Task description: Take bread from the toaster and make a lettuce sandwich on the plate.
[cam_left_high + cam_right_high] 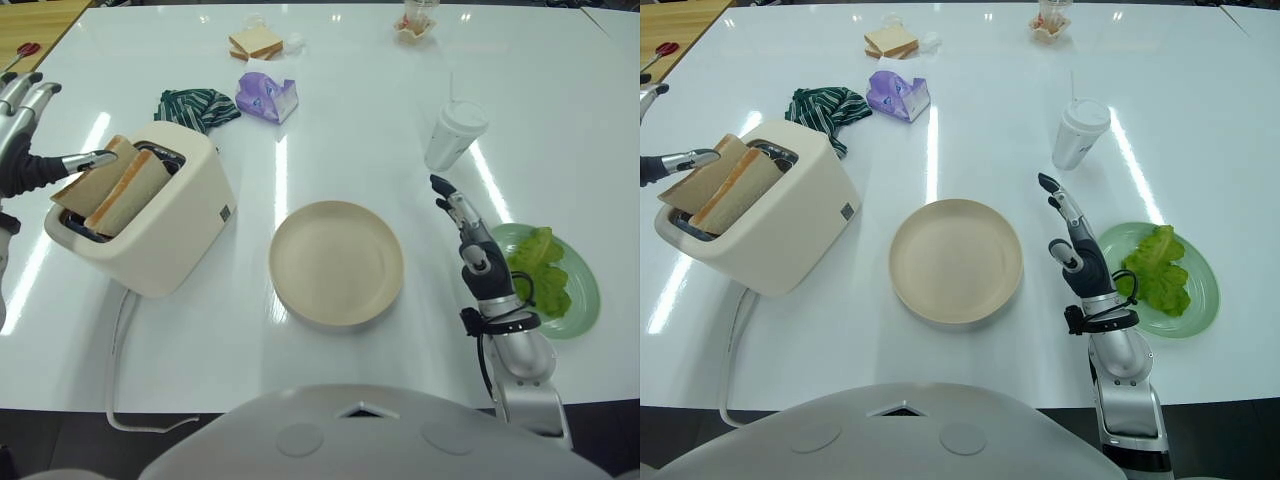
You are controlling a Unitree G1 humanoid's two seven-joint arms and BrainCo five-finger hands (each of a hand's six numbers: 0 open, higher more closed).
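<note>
Left hand [22, 165]: at the toaster's [175, 230] outer side, fingers apart and raised, one tip held above the nearer of two bread [115, 185] slices standing proud of the slots; nothing gripped yet (judged a set-up for a pinch, since the slices lean towards this hand and offer their top edge). Right hand [475, 250]: parked above the table [350, 120], fingers straight and spread, holding nothing. Just to its outer side, lettuce [540, 270] on a green dish [585, 290]; to its inner side, the bare plate [337, 263]. It thus stands between source and target, well placed for the leaf step. Beyond its fingertips, a lidded cup [455, 135] with straw. Farther from both hands: striped cloth [197, 105], purple tissue pack [266, 97], spare slices [255, 42]. Toaster cable [118, 340] trails off below the left hand. Views: the left eye view takes in the left hand's raised fingers and palm; the right eye view gives chiefly the tip above the bread, but more of the right forearm.
</note>
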